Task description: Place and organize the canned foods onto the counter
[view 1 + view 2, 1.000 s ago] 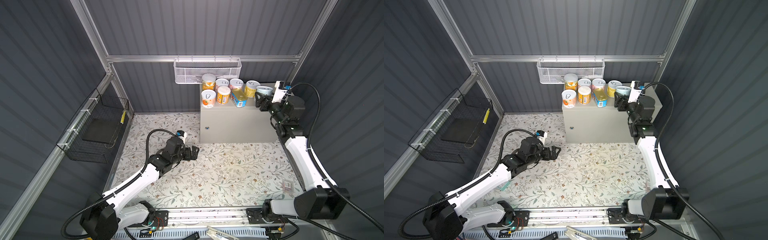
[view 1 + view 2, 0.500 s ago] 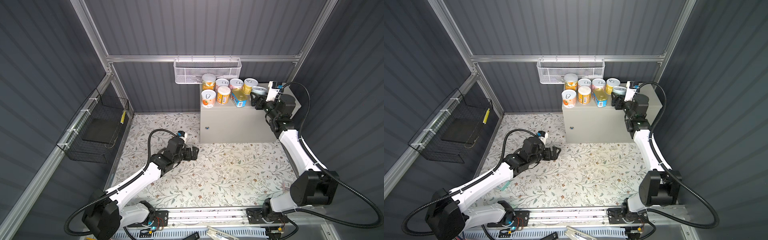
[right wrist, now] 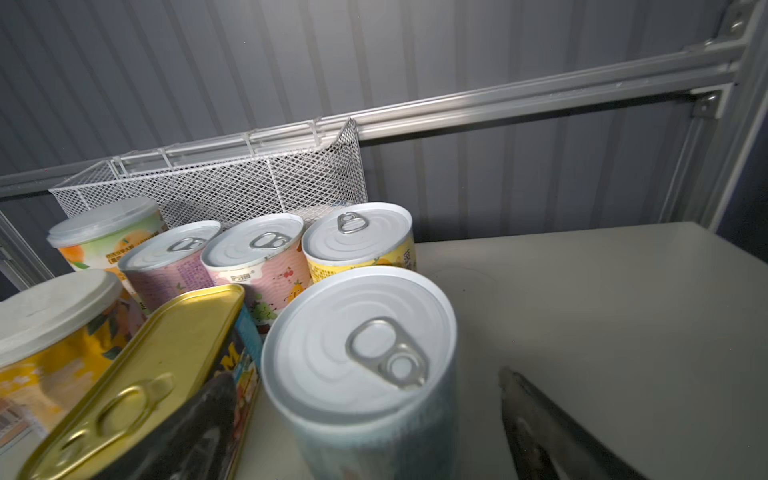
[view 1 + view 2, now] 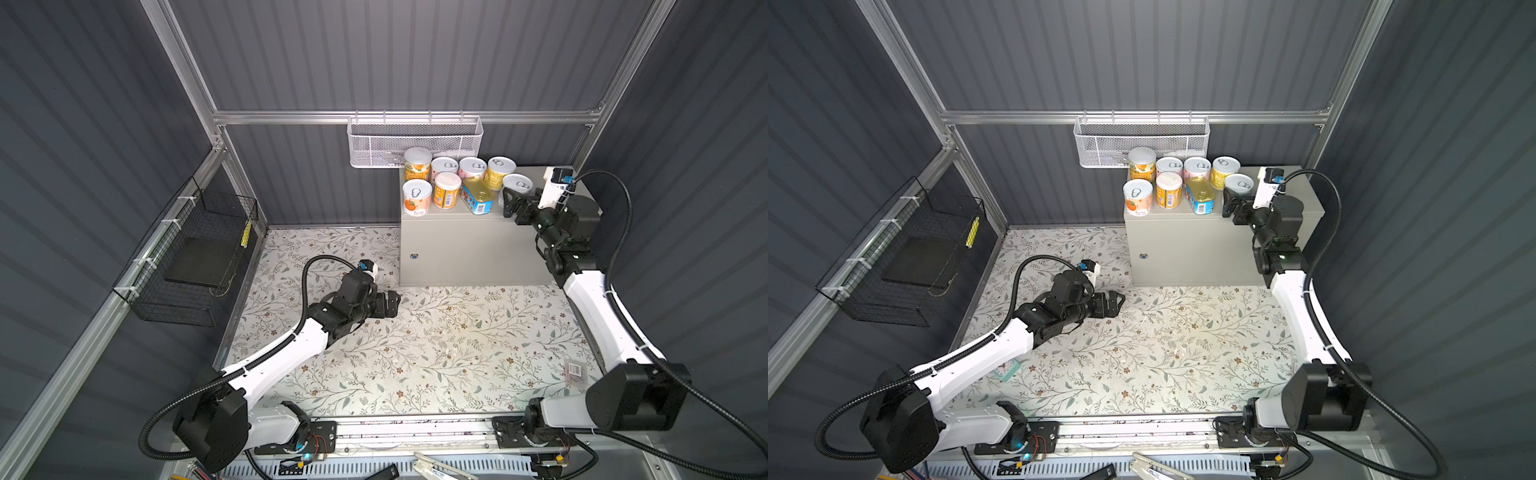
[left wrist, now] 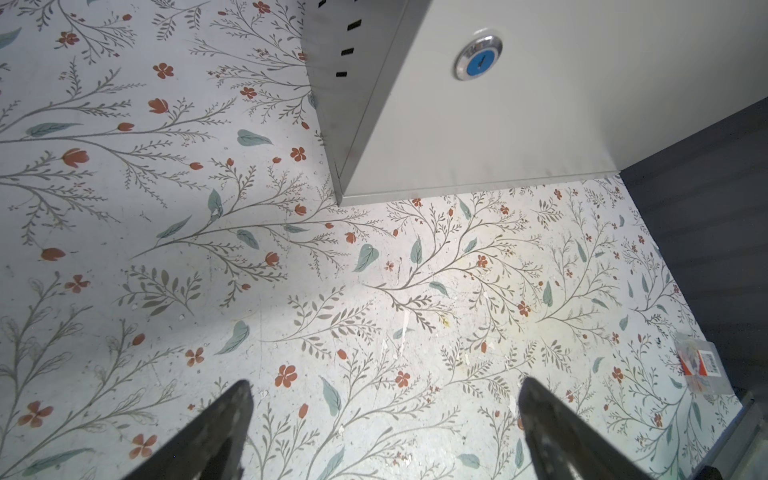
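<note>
**Top views.** 1 counter (image 4: 469, 249) at the back right of the floral mat (image 4: 415, 353). 8 tins stand on its top, all upright, bunched at its left end in 2 rows of 4.
- Back row: white-lid orange can (image 4: 417, 164), pink can (image 4: 444, 166), second pink can (image 4: 471, 167), yellow can (image 4: 500, 171).
- Front row: orange pull-tab can (image 4: 417, 198), white-lid yellow-orange can (image 4: 447, 192), blue oblong tin (image 4: 478, 196) with a gold top, pale-blue can (image 4: 516, 185).

The right gripper (image 4: 512, 201) is at counter-top height and straddles the pale-blue can, fingers spread. The left gripper (image 4: 392, 301) is low over the mat near the counter's front left corner, fingers spread, nothing in them.

2 baskets: a white mesh basket (image 4: 415, 141) on the back rail and a black wire basket (image 4: 187, 257) on the left wall. 1 clear packet (image 4: 575, 370) lies at the mat's right edge.

**Left wrist.** The left gripper (image 5: 384, 384) shows 2 fingers (image 5: 224, 432) wide apart, with only mat between them. Ahead are the counter's (image 5: 498, 124) lower corner and 1 round lock (image 5: 478, 58) with a blue centre. The packet (image 5: 698, 365) is off to one side.

**Right wrist.** 7 of the 8 tins show. The pale-blue can (image 3: 361, 357) is nearest, between the 2 fingers (image 3: 540, 428) of the right gripper (image 3: 365, 378), and it is released. One finger stands clear of the can with a gap. The other overlaps the gold-topped tin (image 3: 166, 353) in this view, and I cannot tell whether it touches. The yellow can (image 3: 361, 245) is just behind the pale-blue one.
</note>
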Controlling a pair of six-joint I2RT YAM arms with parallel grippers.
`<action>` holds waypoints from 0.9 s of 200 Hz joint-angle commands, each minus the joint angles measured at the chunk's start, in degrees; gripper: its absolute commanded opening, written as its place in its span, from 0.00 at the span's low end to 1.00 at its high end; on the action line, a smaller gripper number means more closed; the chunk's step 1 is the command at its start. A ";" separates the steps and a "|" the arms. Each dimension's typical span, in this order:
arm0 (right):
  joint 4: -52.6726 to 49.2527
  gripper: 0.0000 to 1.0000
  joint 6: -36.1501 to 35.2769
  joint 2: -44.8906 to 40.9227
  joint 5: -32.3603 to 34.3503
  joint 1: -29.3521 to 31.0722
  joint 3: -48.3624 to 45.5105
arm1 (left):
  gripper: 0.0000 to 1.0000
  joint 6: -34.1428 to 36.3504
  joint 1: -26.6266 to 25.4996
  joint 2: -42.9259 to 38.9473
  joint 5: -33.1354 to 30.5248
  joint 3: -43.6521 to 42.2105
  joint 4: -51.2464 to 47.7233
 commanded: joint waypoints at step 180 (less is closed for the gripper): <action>17.16 0.99 3.15 -33.64 30.09 -4.12 -53.93 | 1.00 15.01 14.75 6.07 -35.92 -15.95 29.23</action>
